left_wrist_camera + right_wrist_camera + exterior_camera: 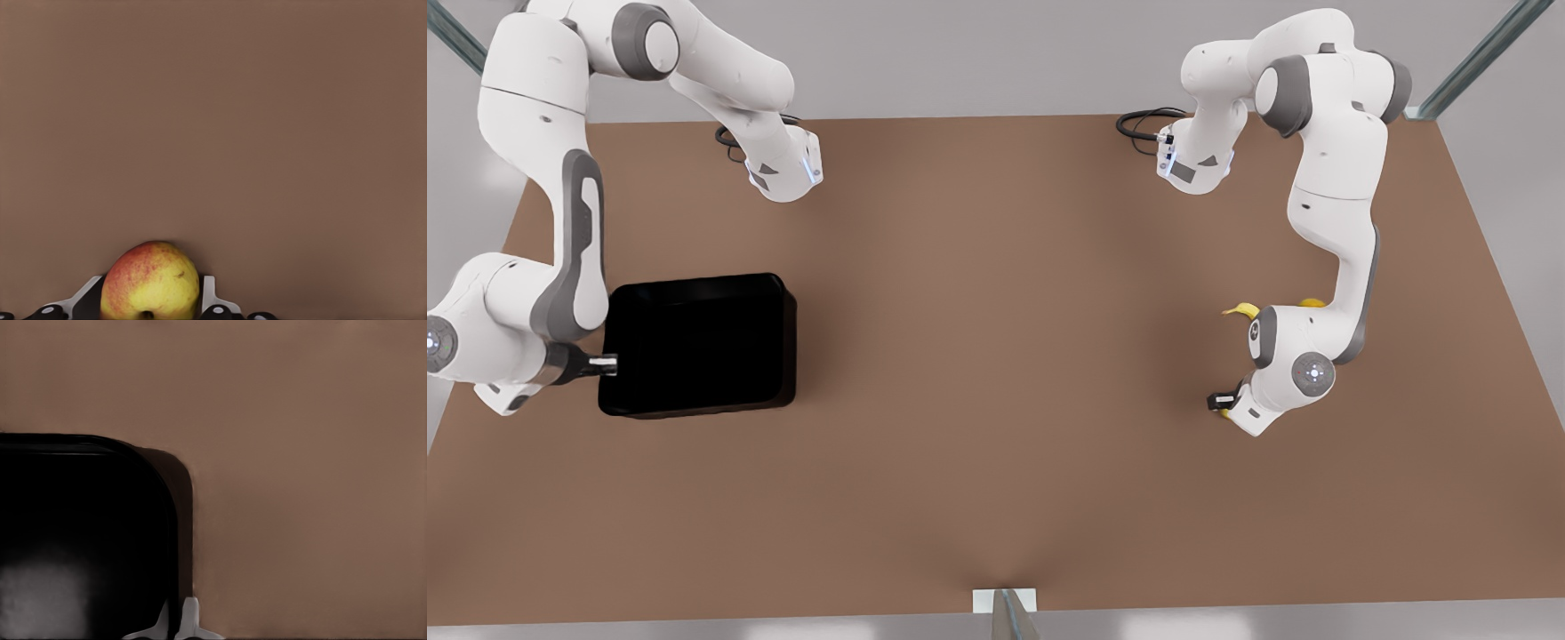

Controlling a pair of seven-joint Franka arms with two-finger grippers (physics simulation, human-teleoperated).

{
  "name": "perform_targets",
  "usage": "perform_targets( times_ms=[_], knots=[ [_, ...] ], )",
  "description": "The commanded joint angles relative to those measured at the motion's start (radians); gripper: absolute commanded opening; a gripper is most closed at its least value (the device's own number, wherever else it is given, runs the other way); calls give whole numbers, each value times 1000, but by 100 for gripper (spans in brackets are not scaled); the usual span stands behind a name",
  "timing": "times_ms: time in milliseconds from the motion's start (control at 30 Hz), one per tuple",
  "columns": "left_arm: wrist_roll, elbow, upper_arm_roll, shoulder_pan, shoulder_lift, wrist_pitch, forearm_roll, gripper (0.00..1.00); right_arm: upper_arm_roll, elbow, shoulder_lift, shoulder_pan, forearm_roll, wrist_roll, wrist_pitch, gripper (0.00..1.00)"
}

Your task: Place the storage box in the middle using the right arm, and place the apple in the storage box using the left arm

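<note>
A flat, matte brown surface [996,373] fills most of the front view, bare across its wide middle. Pale grey floor and wall surround it, with slanted metal-and-glass struts at the upper corners and a small white bracket at the near edge.

The storage box [698,345], glossy black with rounded corners, sits on the front view's left part of the surface. The right end effector [605,364] is at its outer wall; in the right wrist view its two pale fingers [190,620] straddle the box's rim [180,540], set narrowly on the wall, one inside and one outside.

On the front view's right, the left end effector [1221,403] is low at the surface beneath its arm's white wrist. In the left wrist view its fingers [210,297] flank the apple [151,283], yellow-green with a red blush, closed against both sides. A banana [1242,310] peeks out from behind that arm, with a scrap of another yellow fruit [1311,302] just beside it.
</note>
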Motion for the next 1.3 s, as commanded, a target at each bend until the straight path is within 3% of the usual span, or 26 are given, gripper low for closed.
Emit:
perform_targets(
  times_ms=[0,100,300,433,567,800,833,867,1000,1067,1133,1267],
  knots=[
    [0,0,0,0,0,0,1,74,27,9,0,0,14,37,-9,21],
    [0,0,0,0,0,0,-1,71,196,32,11,38,11,303,-14,21],
    [-1,0,0,0,0,0,1,67,199,75,72,331,68,617,-9,21],
    [0,2,0,-2,0,0,-1,67,199,242,220,485,109,772,-12,21],
    [0,2,0,-2,0,0,-1,67,199,385,347,552,123,831,4,21],
    [-1,2,0,-5,0,0,-1,67,199,439,459,600,122,834,158,21],
    [-1,2,0,-5,0,0,-1,67,199,439,467,600,122,825,166,84],
    [-1,3,0,-5,0,0,-1,67,199,439,465,600,122,815,166,100],
    [-1,3,0,-5,0,0,1,65,199,439,448,577,123,803,127,100],
    [0,3,0,-5,0,0,-1,65,201,437,393,531,123,806,18,100],
    [-1,3,0,-5,0,0,1,65,252,439,309,413,123,798,-167,100],
    [-1,11,0,-5,0,-2,1,65,241,431,128,149,-3,553,-442,100]
  ],
)
